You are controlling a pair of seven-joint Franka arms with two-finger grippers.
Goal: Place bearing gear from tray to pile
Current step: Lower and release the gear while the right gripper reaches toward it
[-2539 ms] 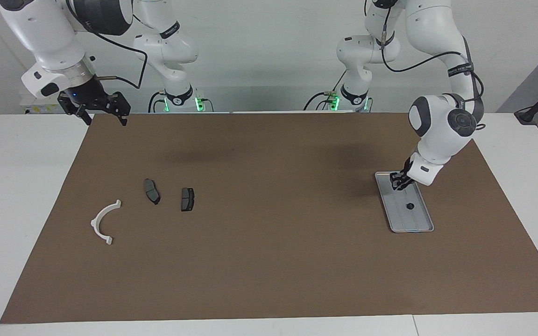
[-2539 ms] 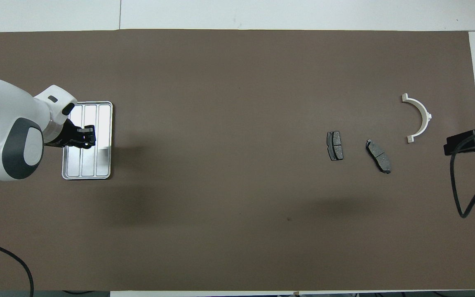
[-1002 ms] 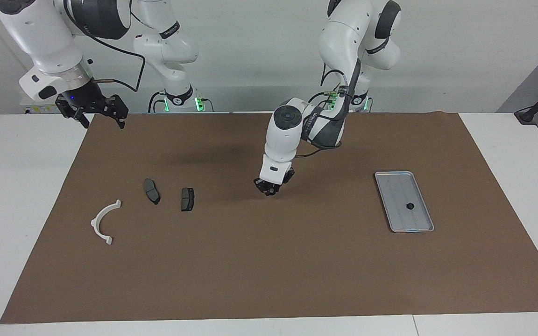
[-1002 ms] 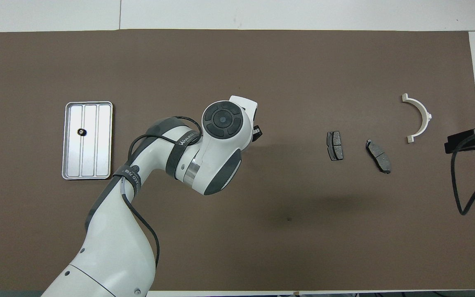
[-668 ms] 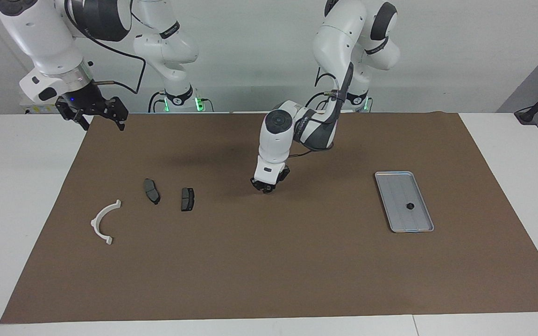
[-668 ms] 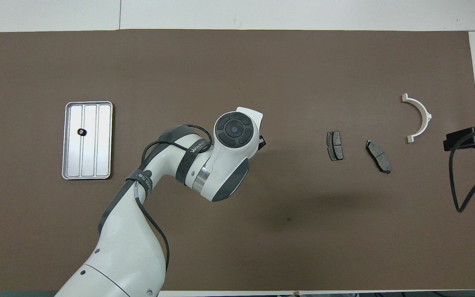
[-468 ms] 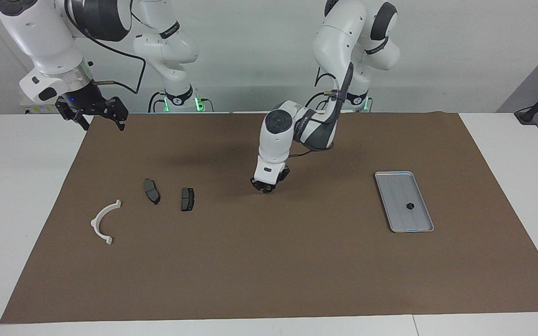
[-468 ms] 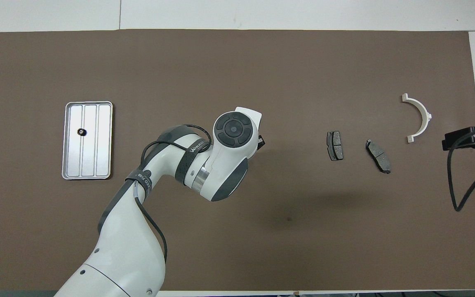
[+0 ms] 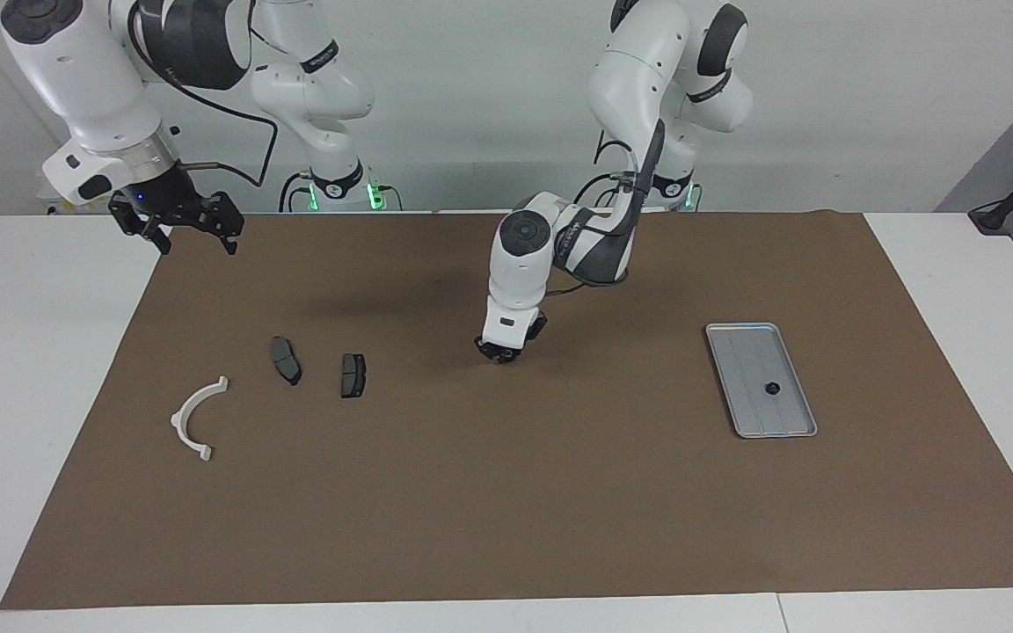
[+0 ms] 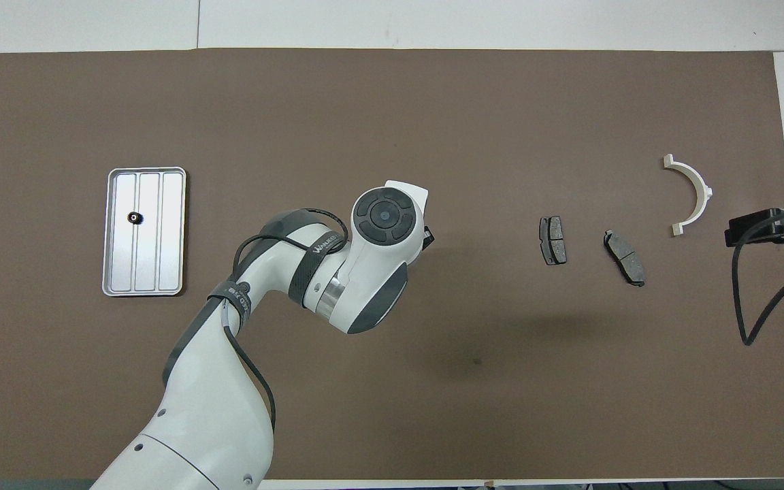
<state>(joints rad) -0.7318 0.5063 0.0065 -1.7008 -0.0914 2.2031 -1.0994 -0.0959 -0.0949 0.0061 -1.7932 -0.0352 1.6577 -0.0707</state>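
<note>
Bearing gear [image 9: 771, 388] in tray [image 9: 790, 430], well apart from left tool [image 9: 499, 353]

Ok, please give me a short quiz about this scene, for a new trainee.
1. True or false: a small black gear lies in the tray.
2. How many brake pads lie on the mat?
3. The left gripper is over: A the tray, B bare mat, C the brake pads.
Key: 1 true; 2 two; 3 B.
</note>
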